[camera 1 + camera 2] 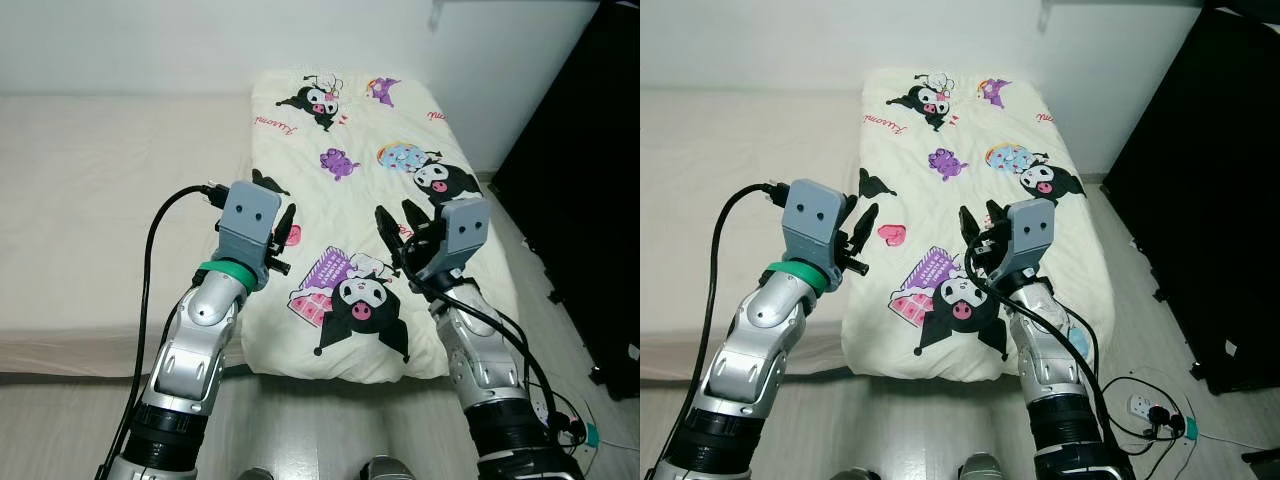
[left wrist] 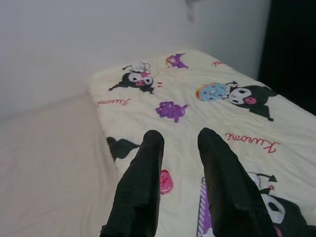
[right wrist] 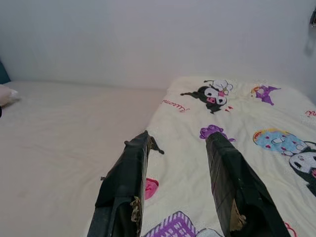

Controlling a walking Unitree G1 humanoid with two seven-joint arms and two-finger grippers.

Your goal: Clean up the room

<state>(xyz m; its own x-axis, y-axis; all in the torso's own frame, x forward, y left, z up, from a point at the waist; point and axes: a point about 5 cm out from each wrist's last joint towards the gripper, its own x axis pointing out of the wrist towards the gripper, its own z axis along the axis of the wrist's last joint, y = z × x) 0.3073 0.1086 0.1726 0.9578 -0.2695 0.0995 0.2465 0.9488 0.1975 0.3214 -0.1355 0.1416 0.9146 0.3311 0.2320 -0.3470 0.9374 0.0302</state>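
Both arms are reaching forward over the near end of the bed. The left gripper (image 1: pixel 282 224) is hovering over the left edge of the blanket (image 1: pixel 360 160), fingers (image 2: pixel 140 182) spread with a narrow gap, nothing between them, not touching the fabric as far as the wrist view shows. The right gripper (image 1: pixel 400 225) is hovering above the middle of the blanket near the printed cartoon character, fingers (image 3: pixel 232 185) spread wider, also holding nothing; contact with the blanket is not visible. The blanket is cream with black, purple and pink cartoon prints and is lying flat along the right part of the bed, its near edge hanging over the foot of the mattress (image 1: pixel 90 200). The bare beige mattress is showing to the left of the blanket. On the floor (image 1: pixel 330 430) near the right arm, a white power strip (image 1: pixel 1143 408) with cables is sitting on the light boards. A black cabinet (image 1: pixel 590 200) is standing to the right of the bed. A white wall (image 1: pixel 150 40) is running behind the head of the bed.
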